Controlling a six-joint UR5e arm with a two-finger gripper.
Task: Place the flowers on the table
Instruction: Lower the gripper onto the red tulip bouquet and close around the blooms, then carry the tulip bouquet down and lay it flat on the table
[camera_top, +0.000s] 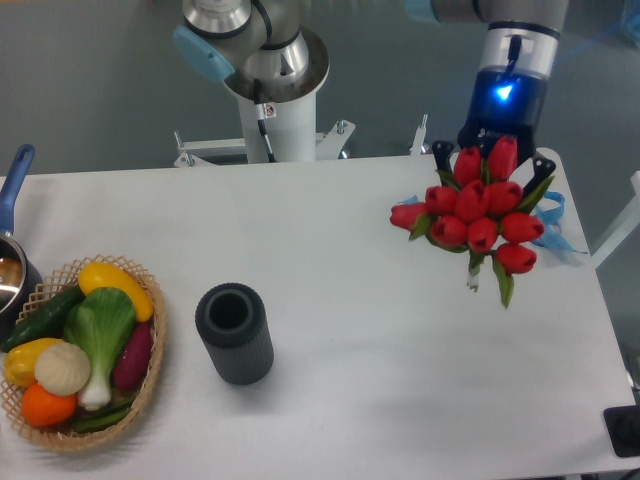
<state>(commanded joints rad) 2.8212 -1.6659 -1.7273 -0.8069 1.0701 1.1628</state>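
Note:
The flowers (474, 213), red tulips with green leaves, hang in the air over the right rear part of the white table (350, 300). Their short stem end (473, 281) points down towards the tabletop. My gripper (490, 160) comes down from above behind the tulip heads and is shut on the flowers. One black fingertip (441, 152) shows to the left of the heads and another (544, 164) to the right. The spot where the fingers hold the bouquet is hidden by the blooms.
A dark grey ribbed cylinder (234, 333) stands left of centre. A wicker basket of vegetables (146, 375) sits at the front left, beside a pot with a blue handle (12, 187). A blue ribbon (553, 228) lies under the bouquet. The arm's white base (270, 100) is behind the table.

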